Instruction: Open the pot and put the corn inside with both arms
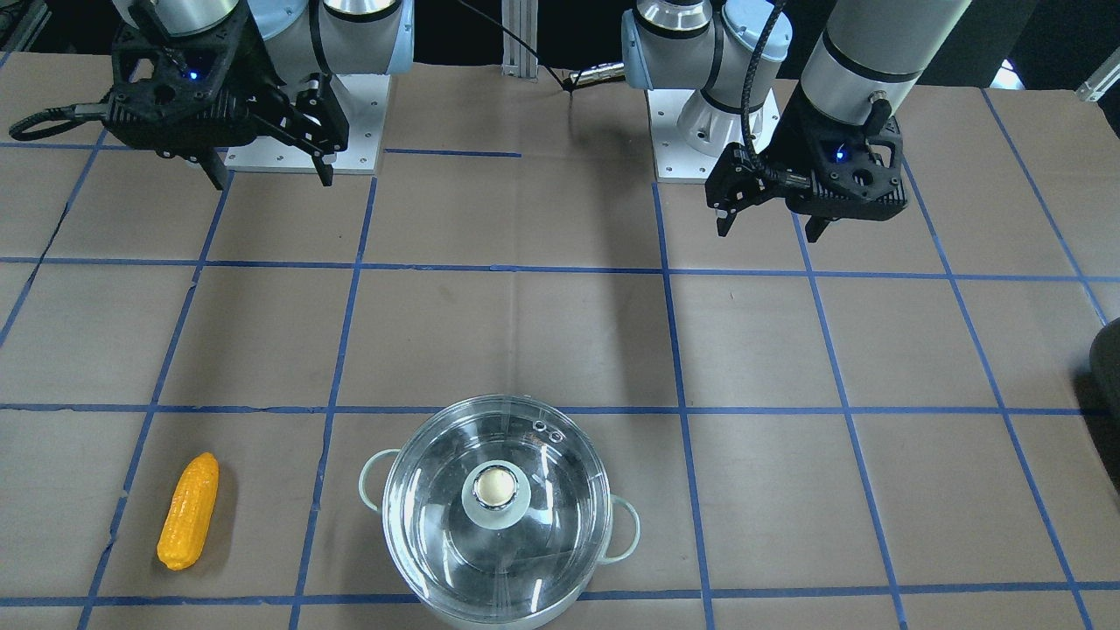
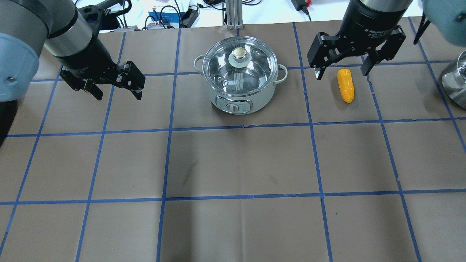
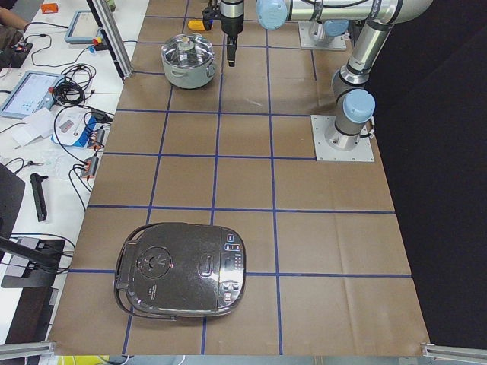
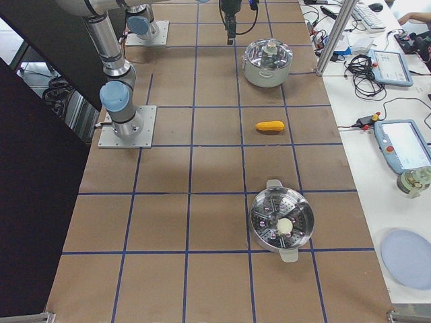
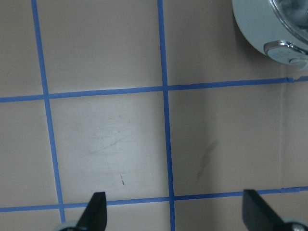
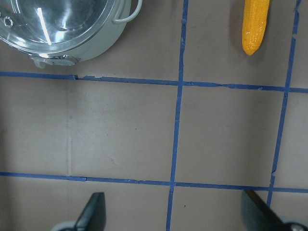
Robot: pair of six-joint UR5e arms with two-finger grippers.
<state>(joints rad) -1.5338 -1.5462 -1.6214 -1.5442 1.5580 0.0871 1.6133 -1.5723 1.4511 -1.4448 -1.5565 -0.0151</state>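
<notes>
Table covered in brown paper, marked into squares by blue tape, with my two arms above it: one left arm and one right arm. One dark, rounded rice cooker sits toward my left end of the table. One steel steamer pan sits toward my right end. One pot stands upright at the far side of the middle, with two pale loop handles and a dial on its front. One clear glass lid with one pale knob rests on it, closing it. My left gripper hangs above bare paper, its two fingers spread apart and empty. My right gripper also hangs above the table, fingers wide apart, holding nothing. One yellow-orange corn cob lies flat on the paper to my right of the pot, near it but not touching.
</notes>
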